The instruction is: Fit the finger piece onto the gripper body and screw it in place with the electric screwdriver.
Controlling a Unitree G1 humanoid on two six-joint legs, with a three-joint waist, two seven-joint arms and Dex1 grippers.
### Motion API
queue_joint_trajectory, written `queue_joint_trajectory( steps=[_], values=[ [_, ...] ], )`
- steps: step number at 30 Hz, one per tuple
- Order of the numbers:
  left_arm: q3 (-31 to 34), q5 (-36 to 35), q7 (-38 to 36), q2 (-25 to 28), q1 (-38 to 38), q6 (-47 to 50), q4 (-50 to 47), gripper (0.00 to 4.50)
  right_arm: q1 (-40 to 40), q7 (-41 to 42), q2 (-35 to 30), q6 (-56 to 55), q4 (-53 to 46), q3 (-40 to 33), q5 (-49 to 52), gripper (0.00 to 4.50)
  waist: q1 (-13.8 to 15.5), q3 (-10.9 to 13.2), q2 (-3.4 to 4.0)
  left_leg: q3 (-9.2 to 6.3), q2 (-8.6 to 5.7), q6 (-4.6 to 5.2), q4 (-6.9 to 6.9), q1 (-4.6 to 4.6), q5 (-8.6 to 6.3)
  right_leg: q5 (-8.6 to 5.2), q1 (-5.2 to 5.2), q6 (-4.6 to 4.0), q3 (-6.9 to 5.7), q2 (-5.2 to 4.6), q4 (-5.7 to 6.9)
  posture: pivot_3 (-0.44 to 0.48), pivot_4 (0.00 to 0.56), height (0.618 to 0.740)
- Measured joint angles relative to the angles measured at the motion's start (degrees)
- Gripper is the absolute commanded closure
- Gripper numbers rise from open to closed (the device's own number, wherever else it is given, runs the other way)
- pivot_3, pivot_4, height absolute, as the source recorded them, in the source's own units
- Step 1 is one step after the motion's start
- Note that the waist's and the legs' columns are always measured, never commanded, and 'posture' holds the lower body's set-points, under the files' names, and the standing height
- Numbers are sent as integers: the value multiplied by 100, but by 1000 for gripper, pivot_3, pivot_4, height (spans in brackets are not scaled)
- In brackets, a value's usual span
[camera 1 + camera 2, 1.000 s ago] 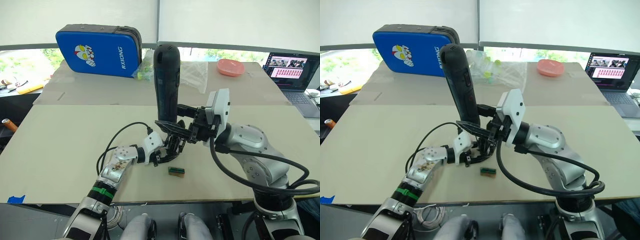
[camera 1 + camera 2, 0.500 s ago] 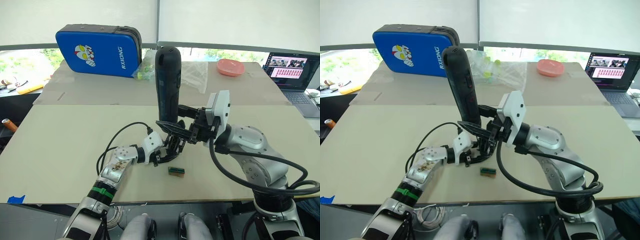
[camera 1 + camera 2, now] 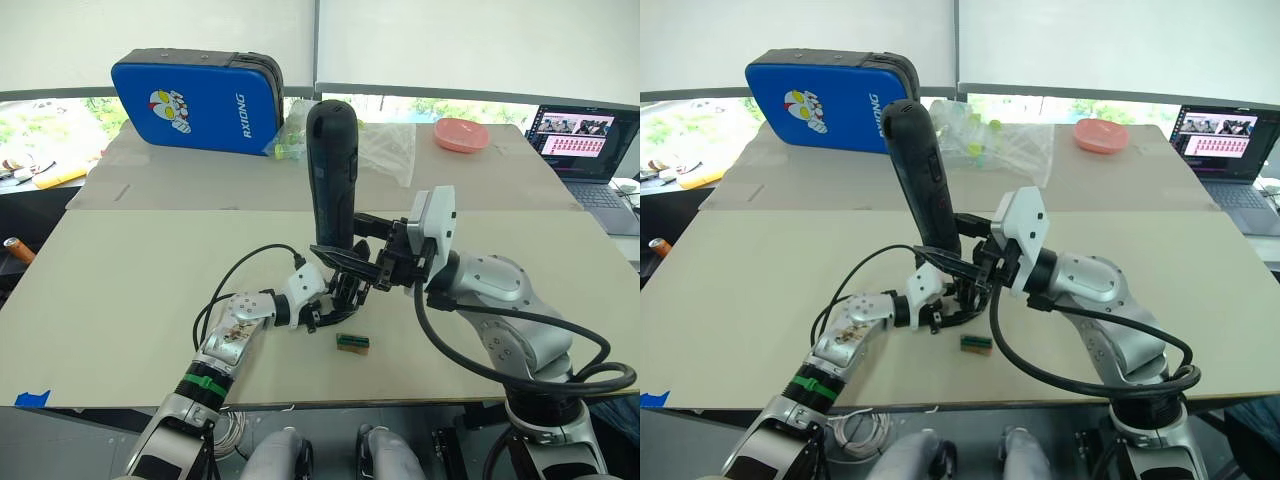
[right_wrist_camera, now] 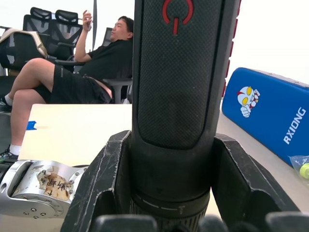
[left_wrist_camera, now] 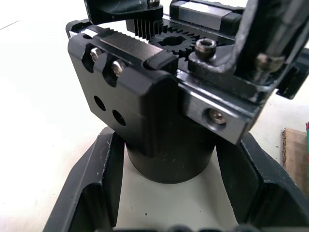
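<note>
The electric screwdriver (image 3: 332,170), a thick black cylinder, stands nearly upright over the table's middle. My right gripper (image 3: 347,258) is shut on its lower end, and its fingers (image 4: 99,188) flank the barrel (image 4: 178,87) in the right wrist view. Just below, the gripper body (image 3: 338,295), a chunky black block with a gear and screws (image 5: 159,106), sits on the table in my left gripper (image 3: 330,310), which is shut on its round base. The screwdriver's bit end meets the top of the body. The finger piece is hidden among the black parts.
A small green-and-brown block (image 3: 352,343) lies just in front of the grippers. At the back stand a blue case (image 3: 195,100), a clear plastic bag (image 3: 385,145), a pink bowl (image 3: 461,133) and a laptop (image 3: 585,140). A person (image 4: 72,72) sits on a chair beyond the table.
The screwdriver and my right gripper have sunk slightly toward the gripper body. My left gripper and the body have stayed put.
</note>
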Motion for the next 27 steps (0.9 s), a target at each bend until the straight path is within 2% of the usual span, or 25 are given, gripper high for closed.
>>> queue_joint_trajectory(
  steps=[9,27],
  values=[
    [0,1,28,18,5,8,0,2231,159,-172,143,-139,119,-69,12,2619,-13,0,0,0,2,0,-7,35,-1,-1,5,0,3,0,0,0,150,740],
    [5,-1,49,53,11,11,0,2231,332,-516,281,-142,54,-36,24,2619,-56,-2,3,0,4,22,-9,44,-14,0,9,0,8,-3,2,0,150,740]
  ],
)
